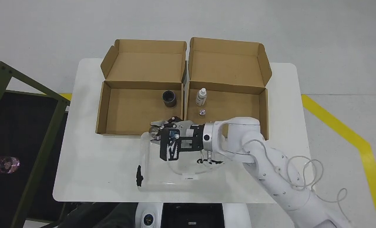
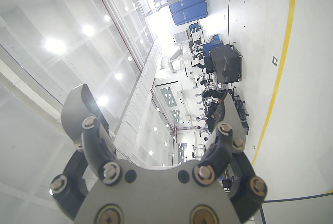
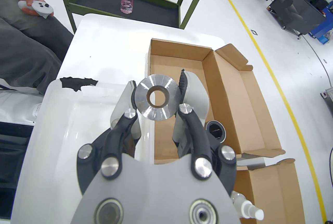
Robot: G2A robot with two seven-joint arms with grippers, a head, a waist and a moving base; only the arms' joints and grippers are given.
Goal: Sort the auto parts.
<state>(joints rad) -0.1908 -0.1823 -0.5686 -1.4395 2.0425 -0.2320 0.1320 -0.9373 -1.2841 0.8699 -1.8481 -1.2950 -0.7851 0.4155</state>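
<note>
Top view: the right jaws carry a metal ring [image 1: 154, 131] over the near wall of the left box [image 1: 126, 107], beside the clear tray [image 1: 176, 178] at the counter's [image 1: 88, 169] near edge. A dark cylinder [image 1: 169, 99] already sits in that box; a spray bottle [image 1: 201, 97] and small part [image 1: 202, 111] lie in the right box [image 1: 235, 104].

Left wrist view: left jaws spread wide, nothing held.

Right wrist view: ring clamped across its rim, not yet dropped. Probably late in the sort. The cylinder's print is unreadable.

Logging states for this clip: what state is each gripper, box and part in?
Right gripper: fingers shut on metal ring.
Left gripper: fingers open, empty.
Left box: lid open, black cylinder upright inside.
Right box: lid open, spray bottle inside.
</note>
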